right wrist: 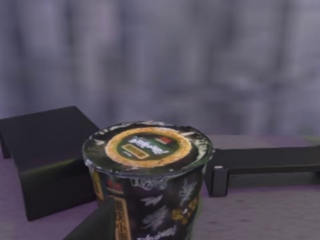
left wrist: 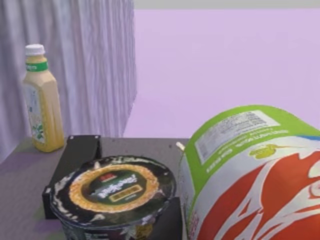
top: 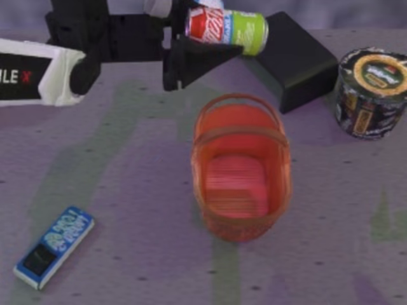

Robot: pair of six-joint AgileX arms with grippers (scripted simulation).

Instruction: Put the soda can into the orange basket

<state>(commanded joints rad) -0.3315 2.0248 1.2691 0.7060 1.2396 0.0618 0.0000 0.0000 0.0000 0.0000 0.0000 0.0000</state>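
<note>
Soda can [top: 227,29] clamped sideways in left end effector [top: 191,38], top edge in view

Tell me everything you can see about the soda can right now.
The soda can looks like a small printed metal cylinder, with a red band with white lettering and a lime-green part carrying a white label panel. It lies on its side, held in the left hand near the table's far edge, beyond the orange basket, not over it. Only the hand touches it.
</note>
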